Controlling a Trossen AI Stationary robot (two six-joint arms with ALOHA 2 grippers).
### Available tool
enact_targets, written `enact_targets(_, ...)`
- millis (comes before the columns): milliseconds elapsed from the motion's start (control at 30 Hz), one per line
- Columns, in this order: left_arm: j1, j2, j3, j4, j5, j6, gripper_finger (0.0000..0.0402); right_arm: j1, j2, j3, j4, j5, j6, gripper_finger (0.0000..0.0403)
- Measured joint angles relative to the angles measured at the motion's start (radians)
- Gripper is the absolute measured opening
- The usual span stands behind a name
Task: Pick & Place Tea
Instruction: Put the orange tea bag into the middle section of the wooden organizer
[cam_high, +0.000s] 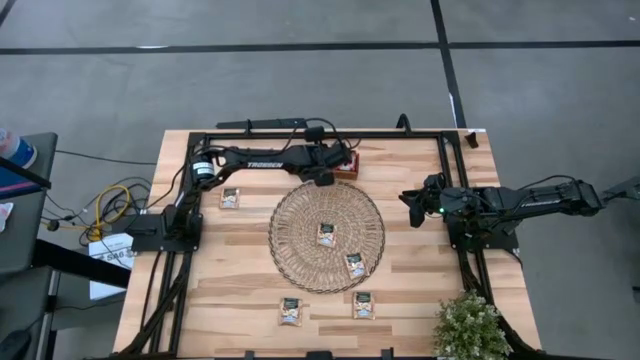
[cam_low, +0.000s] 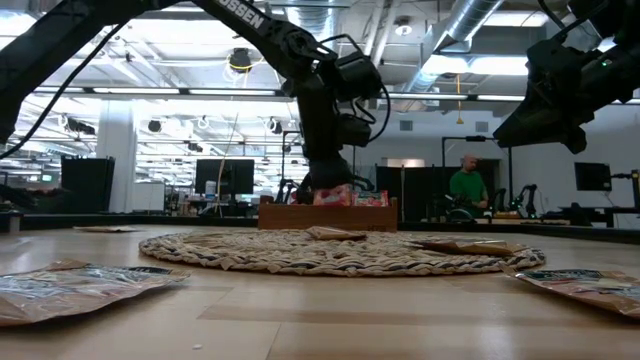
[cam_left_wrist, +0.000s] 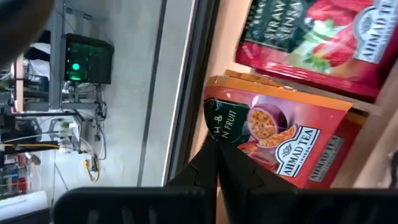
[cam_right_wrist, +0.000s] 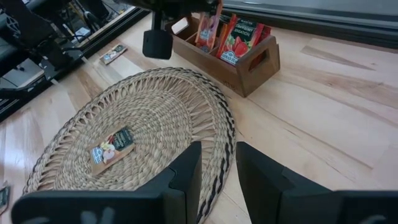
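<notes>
A brown wooden tray (cam_high: 347, 166) at the table's far middle holds upright tea sachets, red (cam_left_wrist: 317, 37) and orange (cam_left_wrist: 273, 134). My left gripper (cam_high: 326, 177) reaches into the tray and is shut on the orange sachet (cam_right_wrist: 208, 30). Two beige sachets (cam_high: 326, 234) (cam_high: 355, 265) lie flat on the round woven mat (cam_high: 300, 215). Others lie flat on the bare table (cam_high: 231, 197) (cam_high: 291, 311) (cam_high: 363, 304). My right gripper (cam_right_wrist: 217, 163) hovers open above the table just right of the mat, with nothing between its fingers. My left gripper pinches the orange sachet's dark-banded edge (cam_left_wrist: 227, 124) between its two fingertips (cam_left_wrist: 208, 163). The fingers slant down into the tray from the table's left. The sachet stands upright among the other sachets; whether its lower end still rests in the tray is hidden by the tray wall.
A small potted plant (cam_high: 470, 328) stands at the near right corner. The black arm frames run along the left, far and right edges (cam_high: 300, 135). A person (cam_low: 466, 184) stands in the room well beyond the table.
</notes>
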Motion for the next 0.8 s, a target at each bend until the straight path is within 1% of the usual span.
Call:
enact_targets(167,-0.005,0.0,0.0,0.008,0.024,0.0,0.0,0.0,0.0,0.0,0.0,0.0,0.0,0.0093)
enact_targets(333,0.002,0.0,0.0,0.008,0.016,0.0,0.0,0.0,0.0,0.0,0.0,-0.001,0.0,0.0093)
enact_targets(500,0.003,0.0,0.0,0.008,-0.023,0.004,0.0,0.0,0.0,0.0,0.0,-0.001,0.0,0.0093)
enact_targets(667,0.002,0.003,0.0,0.016,-0.03,0.007,0.0,0.0,0.0,0.0,0.0,-0.002,0.0,0.0093)
enact_targets(800,0.002,0.045,0.001,0.004,-0.082,0.067,0.0,0.0,0.0,0.0,0.001,-0.003,0.0,0.0093)
